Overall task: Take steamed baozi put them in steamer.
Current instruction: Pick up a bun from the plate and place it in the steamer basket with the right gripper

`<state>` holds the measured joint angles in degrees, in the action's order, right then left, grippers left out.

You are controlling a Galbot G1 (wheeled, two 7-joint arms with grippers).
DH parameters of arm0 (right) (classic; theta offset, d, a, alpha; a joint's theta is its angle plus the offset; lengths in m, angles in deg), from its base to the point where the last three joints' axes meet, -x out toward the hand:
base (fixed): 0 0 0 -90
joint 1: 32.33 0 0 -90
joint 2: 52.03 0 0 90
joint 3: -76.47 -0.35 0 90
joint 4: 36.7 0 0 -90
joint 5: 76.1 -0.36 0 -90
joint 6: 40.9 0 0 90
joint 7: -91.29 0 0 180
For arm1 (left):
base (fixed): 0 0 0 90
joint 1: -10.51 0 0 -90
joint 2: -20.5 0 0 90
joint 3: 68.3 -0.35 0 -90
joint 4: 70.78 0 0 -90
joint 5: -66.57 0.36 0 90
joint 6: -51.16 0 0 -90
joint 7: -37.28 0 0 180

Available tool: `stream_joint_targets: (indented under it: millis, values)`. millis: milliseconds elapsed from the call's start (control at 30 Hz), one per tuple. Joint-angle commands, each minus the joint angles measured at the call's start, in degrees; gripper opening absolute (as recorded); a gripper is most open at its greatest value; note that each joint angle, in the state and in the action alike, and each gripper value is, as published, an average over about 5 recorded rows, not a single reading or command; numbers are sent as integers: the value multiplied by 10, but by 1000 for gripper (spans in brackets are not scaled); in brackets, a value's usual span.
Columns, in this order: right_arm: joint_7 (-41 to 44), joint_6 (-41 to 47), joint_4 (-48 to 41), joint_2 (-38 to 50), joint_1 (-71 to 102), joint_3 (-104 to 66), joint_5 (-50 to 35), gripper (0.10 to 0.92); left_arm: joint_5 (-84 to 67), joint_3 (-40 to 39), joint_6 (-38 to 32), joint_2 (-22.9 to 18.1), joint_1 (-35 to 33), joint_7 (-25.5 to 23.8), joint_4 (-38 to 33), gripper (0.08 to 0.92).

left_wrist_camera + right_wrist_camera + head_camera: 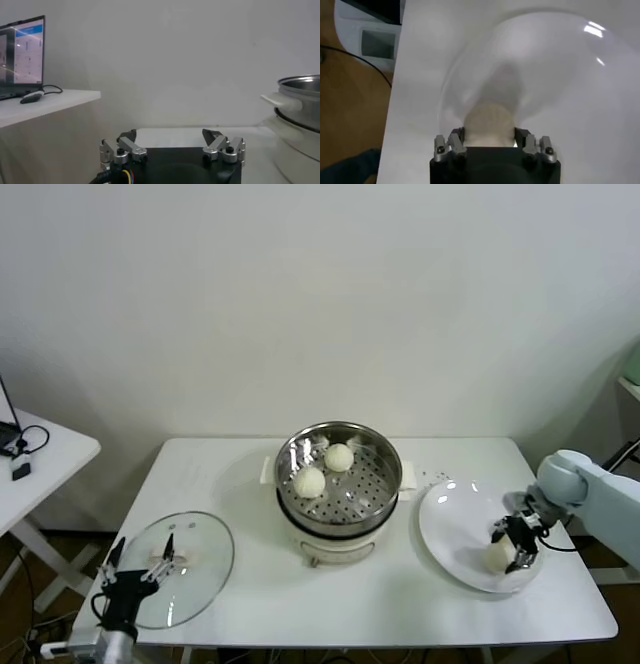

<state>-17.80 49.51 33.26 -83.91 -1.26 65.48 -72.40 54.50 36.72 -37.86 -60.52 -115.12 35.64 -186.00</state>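
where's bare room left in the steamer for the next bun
In the steamer, two baozi crowd the back-left; the front and right perforated floor is bare. The right gripper grips a third baozi on the plate.

The head camera looked forward and down over the whole counter [400, 604], the left wrist camera faced level along it toward the steamer [300, 95], and the right wrist camera peered closely down onto the plate [560, 75] both shared.
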Motion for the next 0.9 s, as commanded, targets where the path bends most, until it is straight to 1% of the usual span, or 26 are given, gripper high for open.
stream_joint_targets:
  millis: [33, 133, 267, 433, 700, 900]
  values:
    - [23, -147, 76, -32, -226, 90, 123, 653, 1, 0, 1, 0, 1, 0, -2, 823]
    - [25, -221, 95, -65, -292, 97, 200, 654, 1, 0, 1, 0, 0, 0, -4, 823]
    - [22, -261, 93, -113, -355, 109, 227, 664, 1, 2, 1, 0, -3, 0, -6, 823]
    - [20, -274, 102, -171, -369, 104, 242, 669, 1, 5, 3, 0, -3, 0, -9, 823]
    - [21, -272, 153, -246, -339, 104, 242, 669, -3, 13, 4, 3, -5, 1, -10, 823]
    - [21, -272, 155, -301, -299, 108, 241, 669, -6, 18, 10, 8, -8, 2, -13, 823]
